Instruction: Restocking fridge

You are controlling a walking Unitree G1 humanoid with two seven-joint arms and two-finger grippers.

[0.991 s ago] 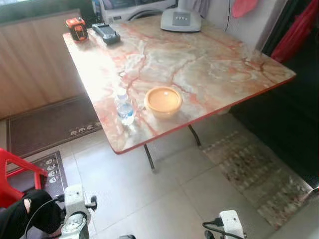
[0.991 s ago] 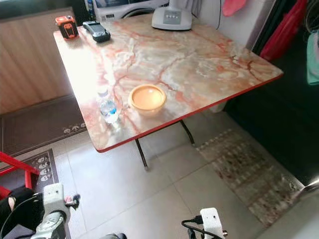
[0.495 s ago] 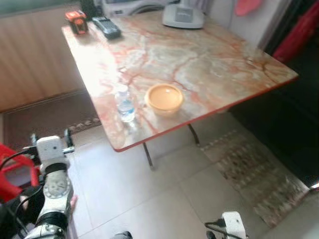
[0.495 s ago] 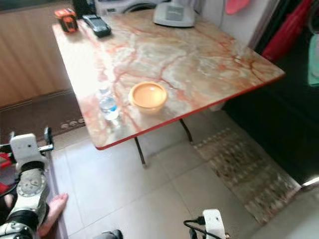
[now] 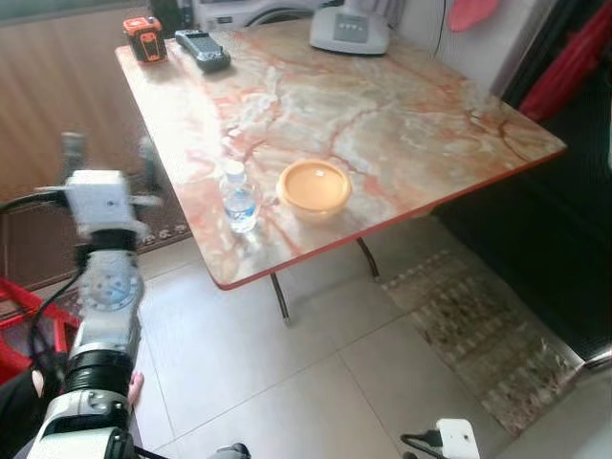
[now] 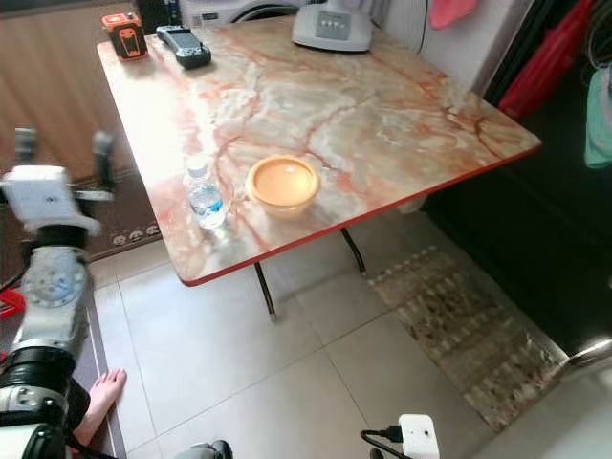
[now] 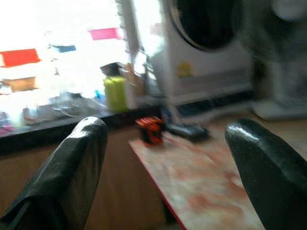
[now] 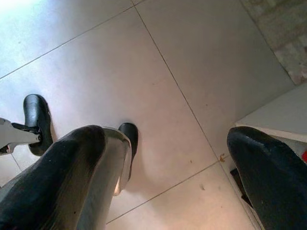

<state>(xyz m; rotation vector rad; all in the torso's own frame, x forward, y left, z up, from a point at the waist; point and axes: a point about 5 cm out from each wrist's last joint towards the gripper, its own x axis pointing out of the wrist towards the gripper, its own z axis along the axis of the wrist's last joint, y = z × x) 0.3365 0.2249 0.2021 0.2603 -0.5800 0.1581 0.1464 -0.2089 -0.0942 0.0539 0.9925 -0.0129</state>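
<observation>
Our left gripper (image 5: 107,156) was raised beside the marble table (image 5: 402,124), its fingers (image 7: 76,167) spread apart and holding nothing. Our right gripper (image 8: 163,177) hung over the floor tiles (image 8: 158,72), fingers likewise parted. The water bottle (image 5: 238,201) stood upright, cap up, near the table's front edge, just beside an orange bowl (image 5: 314,189).

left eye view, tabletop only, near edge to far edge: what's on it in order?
water bottle → orange bowl → black handset → orange-black device → grey appliance
</observation>
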